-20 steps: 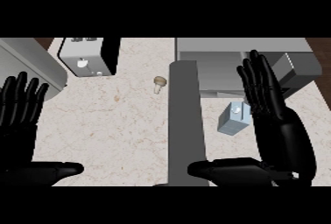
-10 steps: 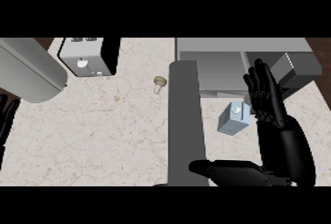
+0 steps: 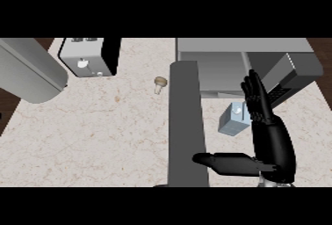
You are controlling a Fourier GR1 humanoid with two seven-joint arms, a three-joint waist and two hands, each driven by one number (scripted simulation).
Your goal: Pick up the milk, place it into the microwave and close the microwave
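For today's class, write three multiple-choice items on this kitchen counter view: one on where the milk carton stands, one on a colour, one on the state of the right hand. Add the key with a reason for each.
1. Where does the milk carton stand?
A. Inside the microwave
B. On the counter, between the open microwave door and the right hand
C. On top of the toaster

2. What colour is the milk carton?
A. Red
B. Green
C. Pale blue

3. How is the right hand?
A. Open, fingers straight, beside the carton
B. Curled round the carton
C. Resting on the toaster

Key:
1 B: the carton sits on the counter, right of the microwave door and just left of the fingers.
2 C: its sides show pale blue.
3 A: the fingers stretch straight towards the microwave, with the thumb spread out to the left; nothing is held.
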